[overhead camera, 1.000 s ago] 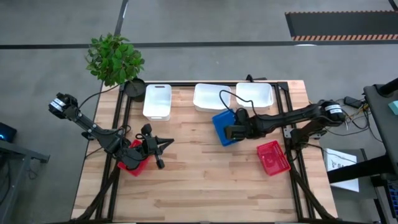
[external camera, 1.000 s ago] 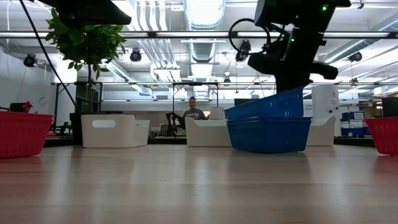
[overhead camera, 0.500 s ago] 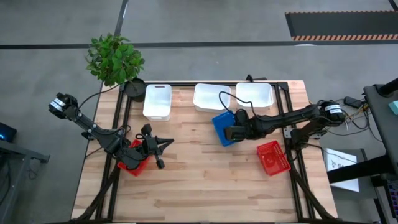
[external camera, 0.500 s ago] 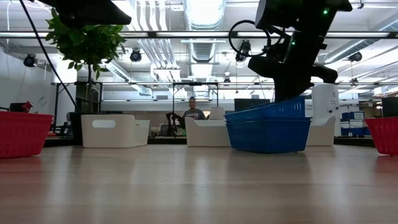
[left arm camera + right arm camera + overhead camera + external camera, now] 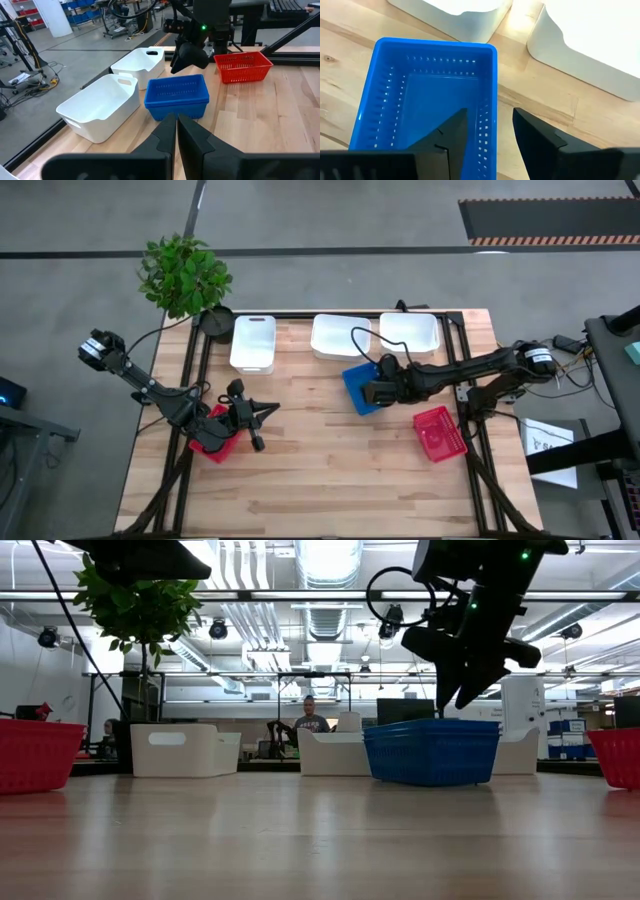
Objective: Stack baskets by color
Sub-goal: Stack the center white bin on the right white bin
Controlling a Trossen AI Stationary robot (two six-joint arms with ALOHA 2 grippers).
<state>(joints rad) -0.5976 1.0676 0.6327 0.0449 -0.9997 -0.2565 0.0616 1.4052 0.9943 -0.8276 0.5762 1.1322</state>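
Note:
A blue basket (image 5: pixel 358 383) sits level, nested in another blue one (image 5: pixel 177 113), at the table's middle right. My right gripper (image 5: pixel 490 112) is open just above the basket's near-right rim (image 5: pixel 470 722), with one finger over the inside and one outside, touching nothing. My left gripper (image 5: pixel 176 125) is shut and empty. It hovers at the table's left beside a red basket (image 5: pixel 212 435) that rests on the table. A second red basket (image 5: pixel 439 432) stands at the right. Three white baskets (image 5: pixel 253 342) (image 5: pixel 340 335) (image 5: pixel 410 332) line the far edge.
A potted plant (image 5: pixel 185 275) stands at the far left corner in the dark pot (image 5: pixel 215 320). Bare wood (image 5: pixel 320 470) spans the table's middle and near half. A person (image 5: pixel 310 720) sits in the room beyond the table.
My right gripper has opened and let go of the upper blue basket. The end it held up has dropped, so the basket now lies level inside the lower blue one. The gripper stays just above the rim.

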